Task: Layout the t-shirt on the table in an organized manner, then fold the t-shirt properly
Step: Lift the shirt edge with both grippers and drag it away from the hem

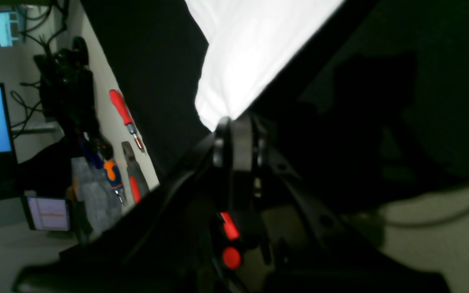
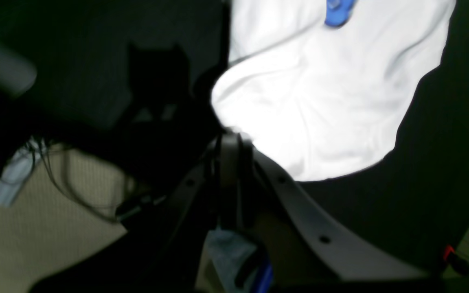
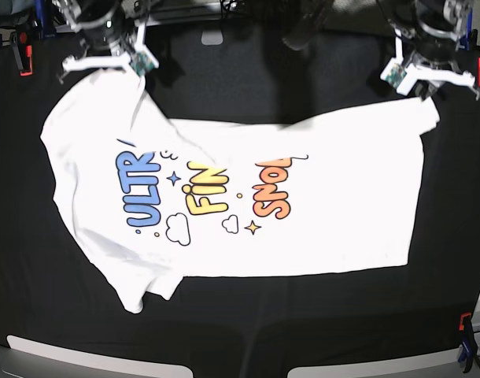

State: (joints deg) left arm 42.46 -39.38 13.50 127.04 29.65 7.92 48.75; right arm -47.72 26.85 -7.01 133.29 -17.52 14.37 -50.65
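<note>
The shirt (image 3: pixel 303 213) lies print-up on the table (image 3: pixel 240 323), with black cloth bare along its near edge. Both the left gripper (image 3: pixel 423 88) and the right gripper (image 3: pixel 106 64) are clamped on its far corners. Lettering reads "ULTR", "FiN".

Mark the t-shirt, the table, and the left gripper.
t-shirt (image 3: pixel 334 197): base view, plain white cloth right of the lettering.
table (image 3: pixel 303 315): base view, bare black cloth below the shirt.
left gripper (image 1: pixel 229 122): left wrist view, closed fingertips on the shirt's corner.

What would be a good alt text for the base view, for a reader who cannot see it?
A white t-shirt with colourful cartoon lettering lies printed side up on a black table. At its far edge, the right gripper and the left gripper each pinch a corner of the cloth.
</note>
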